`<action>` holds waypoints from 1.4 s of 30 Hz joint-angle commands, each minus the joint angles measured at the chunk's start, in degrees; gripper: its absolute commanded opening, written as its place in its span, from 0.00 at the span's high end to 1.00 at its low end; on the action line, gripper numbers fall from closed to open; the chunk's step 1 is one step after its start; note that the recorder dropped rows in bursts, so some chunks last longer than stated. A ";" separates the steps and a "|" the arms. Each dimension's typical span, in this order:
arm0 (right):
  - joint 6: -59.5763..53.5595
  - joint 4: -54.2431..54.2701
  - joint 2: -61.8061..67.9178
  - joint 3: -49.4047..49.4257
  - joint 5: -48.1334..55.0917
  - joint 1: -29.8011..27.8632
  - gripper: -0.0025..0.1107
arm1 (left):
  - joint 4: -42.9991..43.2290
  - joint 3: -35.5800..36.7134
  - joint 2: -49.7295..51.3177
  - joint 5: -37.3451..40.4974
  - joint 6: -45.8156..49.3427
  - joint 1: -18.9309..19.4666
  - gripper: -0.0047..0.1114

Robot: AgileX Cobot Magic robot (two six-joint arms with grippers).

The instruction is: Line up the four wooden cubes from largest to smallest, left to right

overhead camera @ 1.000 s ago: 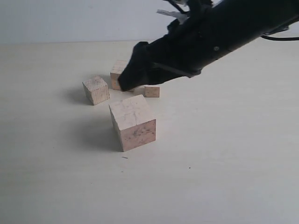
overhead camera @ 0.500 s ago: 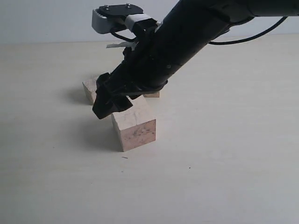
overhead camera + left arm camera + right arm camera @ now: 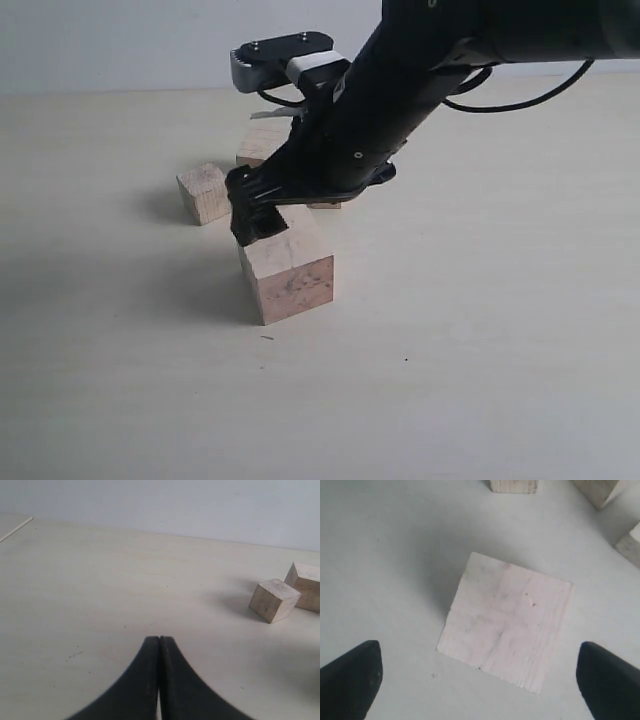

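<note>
Exterior view: the right gripper hangs low over the back-left top edge of the largest cube, which sits mid-worktop. Behind it to the left stands a smaller cube and, farther back, the second-largest cube, half hidden by the arm.

Left wrist view: the left gripper has its jaws pressed together, holding nothing, well apart from those two rear cubes.

Right wrist view: the jaws are spread wide, one on either side of the largest cube's top face and clear of its edges.
</note>
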 commanded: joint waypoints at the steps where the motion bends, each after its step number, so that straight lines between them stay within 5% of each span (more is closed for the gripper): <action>1: 2.41 -0.75 1.96 -0.38 -2.27 0.07 0.05 | -0.05 0.19 -0.34 -0.48 -0.09 -0.28 0.96; 29: 6.01 -1.38 12.32 -0.38 -13.35 1.68 0.07 | -0.05 0.19 -0.34 -0.48 -0.09 -0.28 0.96; 31: 8.43 -1.75 11.65 -0.38 -13.47 1.68 0.16 | -0.05 0.19 -0.34 -0.48 -0.09 -0.28 0.96; 33: 8.81 -2.15 9.87 -0.38 -12.71 1.68 0.42 | -0.05 0.19 -0.34 -0.48 -0.09 -0.28 0.96; 36: 7.98 -4.64 6.79 -0.38 -9.31 1.68 0.98 | -0.05 0.19 -0.34 -0.48 -0.09 -0.28 0.96; 42: -11.12 -9.48 1.72 -1.53 -8.33 1.68 0.98 | -0.05 0.19 -0.34 -0.48 -0.09 -0.28 0.96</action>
